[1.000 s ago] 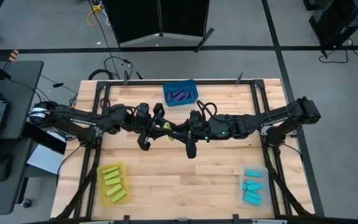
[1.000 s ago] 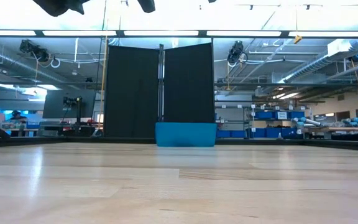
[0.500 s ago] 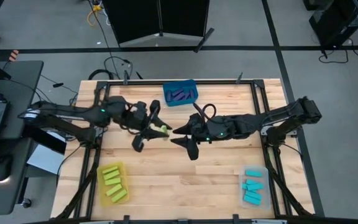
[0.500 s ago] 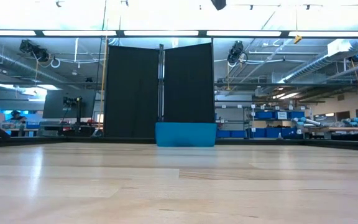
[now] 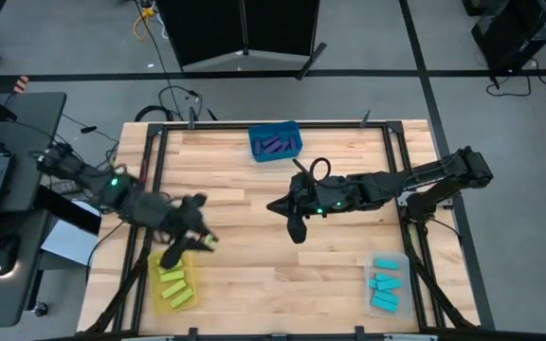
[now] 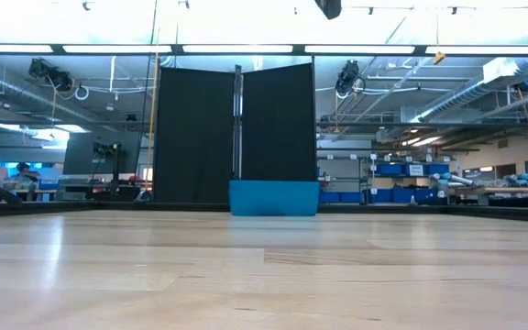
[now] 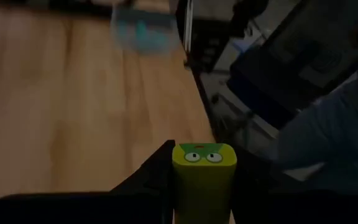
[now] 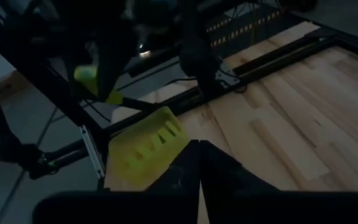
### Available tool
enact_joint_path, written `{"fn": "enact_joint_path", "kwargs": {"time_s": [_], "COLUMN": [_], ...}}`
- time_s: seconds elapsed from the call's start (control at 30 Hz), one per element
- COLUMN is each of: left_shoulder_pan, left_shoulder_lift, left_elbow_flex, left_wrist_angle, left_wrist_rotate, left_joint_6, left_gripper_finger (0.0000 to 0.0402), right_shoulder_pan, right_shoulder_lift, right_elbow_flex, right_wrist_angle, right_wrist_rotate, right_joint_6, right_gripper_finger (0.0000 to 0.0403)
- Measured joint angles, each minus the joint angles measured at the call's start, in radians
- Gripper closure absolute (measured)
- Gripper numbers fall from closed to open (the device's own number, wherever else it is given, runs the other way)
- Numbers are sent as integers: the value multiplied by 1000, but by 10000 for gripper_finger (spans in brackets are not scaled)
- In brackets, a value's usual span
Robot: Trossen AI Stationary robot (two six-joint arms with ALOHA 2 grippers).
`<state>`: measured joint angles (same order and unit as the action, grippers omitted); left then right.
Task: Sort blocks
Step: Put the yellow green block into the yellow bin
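My left gripper (image 5: 198,243) is over the table's near-left part, just beyond the far right corner of the yellow bin (image 5: 158,296), and is shut on a lime block (image 7: 204,180). Several lime blocks (image 5: 172,278) lie in that bin. Purple blocks (image 5: 275,145) lie in the blue bin (image 5: 257,155) at the far edge. Cyan blocks (image 5: 384,284) lie in the clear bin (image 5: 400,305) at the near right. My right gripper (image 5: 273,205) hovers shut over the table's middle and holds nothing. My left gripper pinches the lime block between its two fingers (image 7: 151,182), one on each long side. The block lies along the fingers. Its free end (image 7: 204,155), printed with two eyes, shows between the fingertips. The block (image 5: 202,243) is lifted clear of the table.
Bare wood lies between the three bins. Black frame rails (image 5: 155,170) run along the table's left and right sides. The low view shows the blue bin (image 6: 273,197) at the far edge and a bit of an arm (image 6: 328,7) at the top.
My left gripper has swung from the table's middle, beside the right gripper, toward the near-left, carrying the lime block to the yellow bin's far corner. My right gripper has stayed over the middle.
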<state>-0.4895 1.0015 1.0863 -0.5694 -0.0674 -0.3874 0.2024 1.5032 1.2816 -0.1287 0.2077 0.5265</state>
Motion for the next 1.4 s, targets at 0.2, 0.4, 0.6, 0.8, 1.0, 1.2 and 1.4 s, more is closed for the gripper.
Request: {"fn": "enact_joint_path", "kwargs": {"time_s": [0.2,0.4,0.6,0.8,1.0,1.2,1.4], "left_shoulder_pan": [-287,-477,-493,-493,-492,-485,-477], "left_shoulder_lift": [0,0,16,69,119,156,187], "left_elbow_flex": [-66,-211,-331,-389,-426,-433,-433], "left_wrist_angle": [-129,-237,-269,-321,-318,-304,-297], "left_wrist_rotate": [-201,-430,-448,-327,-262,-322,-368], "left_joint_6": [-472,-980,-1215,-1384,-1455,-1465,-1452], "left_gripper_finger": [291,291,291,291,291,291,291], "right_shoulder_pan": [0,1,5,21,34,34,34], "right_shoulder_lift": [0,0,0,0,0,0,0], "right_elbow_flex": [0,0,0,0,0,0,0], "right_wrist_angle": [-3,-5,-5,-5,-5,-5,-5], "right_wrist_rotate": [0,-1,-1,-2,4,8,9], "right_joint_6": [1,2,5,26,28,28,24], "right_gripper_finger": [391,387,394,390,393,392,393]}}
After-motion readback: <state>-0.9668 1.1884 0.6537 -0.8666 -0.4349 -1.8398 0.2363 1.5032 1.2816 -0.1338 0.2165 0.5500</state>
